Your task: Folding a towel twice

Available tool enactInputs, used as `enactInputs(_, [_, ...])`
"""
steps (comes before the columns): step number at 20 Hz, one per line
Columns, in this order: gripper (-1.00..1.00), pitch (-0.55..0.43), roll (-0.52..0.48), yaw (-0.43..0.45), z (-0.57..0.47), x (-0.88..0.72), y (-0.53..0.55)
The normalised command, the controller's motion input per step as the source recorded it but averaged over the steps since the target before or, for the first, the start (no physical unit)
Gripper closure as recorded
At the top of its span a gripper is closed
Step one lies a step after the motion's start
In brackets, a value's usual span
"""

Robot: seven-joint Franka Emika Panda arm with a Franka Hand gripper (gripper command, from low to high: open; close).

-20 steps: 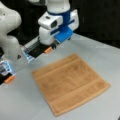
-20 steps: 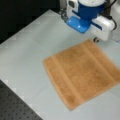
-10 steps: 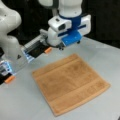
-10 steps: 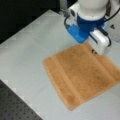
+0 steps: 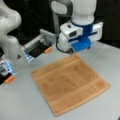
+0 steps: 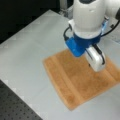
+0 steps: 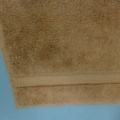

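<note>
The orange-tan towel [image 5: 70, 82] lies spread flat on the grey table, in a single layer, with band stripes near its edges. It also shows in a front view [image 6: 72, 80] and fills the wrist view [image 7: 65, 50], where one corner and a woven band lie at the lower left. My gripper [image 5: 71, 51] hangs under the white and blue hand, well above the towel's far corner. The hand [image 6: 86, 37] hides the fingers in a front view. No fingers show in the wrist view.
My own white base [image 5: 10, 37] stands at a front view's left, with orange tabs at the table's edge. A black perforated board [image 6: 15, 107] borders the table [image 6: 27, 47] at a front view's bottom left.
The hand has come down and moved toward the towel's far corner, to the right in one front view. The towel has not moved.
</note>
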Motion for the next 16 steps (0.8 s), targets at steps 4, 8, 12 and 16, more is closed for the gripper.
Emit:
enactInputs(4, [-1.00, 0.111, -0.169, -0.137, -0.16, 0.49, 0.10])
enactInputs(8, [-1.00, 0.188, -0.313, -0.151, -0.12, 0.42, 0.08])
enactInputs(12, [-1.00, 0.240, -0.318, -0.078, -0.05, 0.39, 0.12])
enactInputs(16, [-1.00, 0.154, -0.279, -0.096, 0.02, 0.43, 0.20])
